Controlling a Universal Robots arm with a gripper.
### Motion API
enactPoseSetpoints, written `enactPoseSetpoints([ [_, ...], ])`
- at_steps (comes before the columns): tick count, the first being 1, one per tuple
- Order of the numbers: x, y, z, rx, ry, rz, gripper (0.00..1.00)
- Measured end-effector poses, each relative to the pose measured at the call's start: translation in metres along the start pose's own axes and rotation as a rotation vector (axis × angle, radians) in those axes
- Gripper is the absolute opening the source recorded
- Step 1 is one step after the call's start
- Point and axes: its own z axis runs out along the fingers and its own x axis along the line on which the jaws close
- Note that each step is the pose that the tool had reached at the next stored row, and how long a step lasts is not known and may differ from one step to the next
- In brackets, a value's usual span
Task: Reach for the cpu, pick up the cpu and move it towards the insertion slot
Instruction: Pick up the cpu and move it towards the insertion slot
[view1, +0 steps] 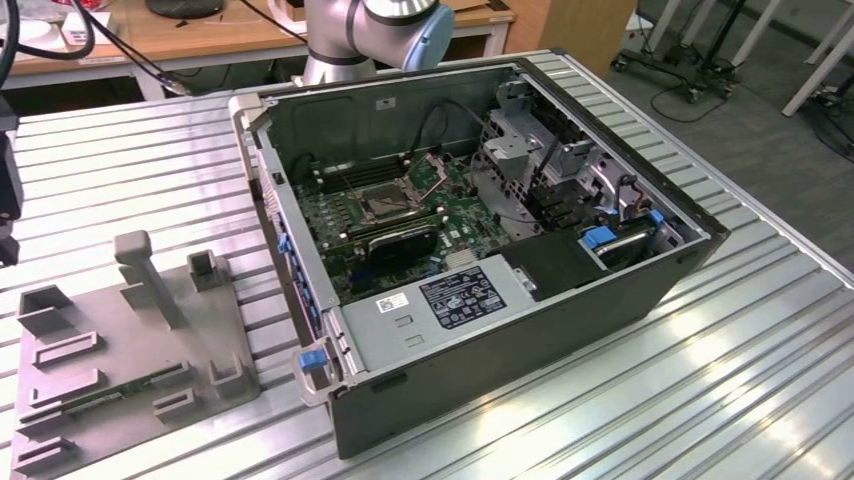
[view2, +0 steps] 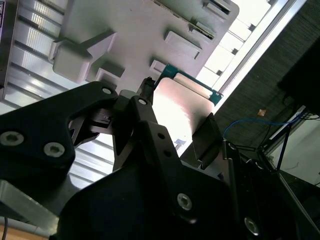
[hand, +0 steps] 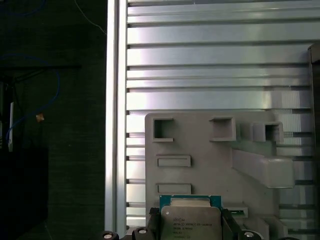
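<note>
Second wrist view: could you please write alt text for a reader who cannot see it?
The black gripper holds the cpu, a pale silver square with a green rim, between its fingers over a grey plastic tray. The tray lies on a ribbed metal table.

- In the exterior view the table (view1: 774, 300) is evenly lit, with glare streaks toward 4 o'clock.
- In the second wrist view the cpu (view2: 182, 107) is washed out by glare.
- In the first wrist view the floor (hand: 50, 125) is left dark.
</note>
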Motion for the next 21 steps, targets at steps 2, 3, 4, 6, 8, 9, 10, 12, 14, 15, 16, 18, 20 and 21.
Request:
enactPoseSetpoints([
  [2, 0.0000, 0.0000, -0.0010, -0.0001, -0.0001, 0.000, 0.55],
  [3, -0.0001, 0.0000, -0.0011, -0.0002, -0.0004, 0.000, 0.55],
  [4, -0.0001, 0.0001, -0.0016, 0.0000, -0.0001, 0.000, 0.55],
  [6, -0.0003, 0.0001, -0.0019, -0.0001, 0.0001, 0.000, 0.55],
  [8, -0.0010, 0.0000, -0.0020, 0.0000, 0.0004, 0.000, 0.55],
  [9, -0.0014, 0.0001, -0.0021, 0.0001, 0.0005, 0.000, 0.55],
  [10, -0.0016, 0.0001, -0.0019, -0.0001, 0.0003, 0.000, 0.55],
  [12, -0.0032, 0.0000, -0.0019, 0.0000, 0.0006, 0.000, 0.55],
  [14, -0.0047, 0.0001, -0.0019, 0.0000, 0.0009, 0.000, 0.55],
  [15, -0.0056, 0.0001, -0.0019, 0.0001, 0.0010, 0.000, 0.55],
  [16, -0.0064, 0.0001, -0.0019, 0.0000, 0.0010, 0.000, 0.55],
  [18, -0.0078, 0.0001, -0.0017, -0.0001, 0.0010, 0.000, 0.55],
  [20, -0.0089, 0.0001, -0.0017, -0.0001, 0.0010, 0.000, 0.55],
  [21, -0.0091, 0.0002, -0.0017, -0.0001, 0.0010, 0.000, 0.55],
])
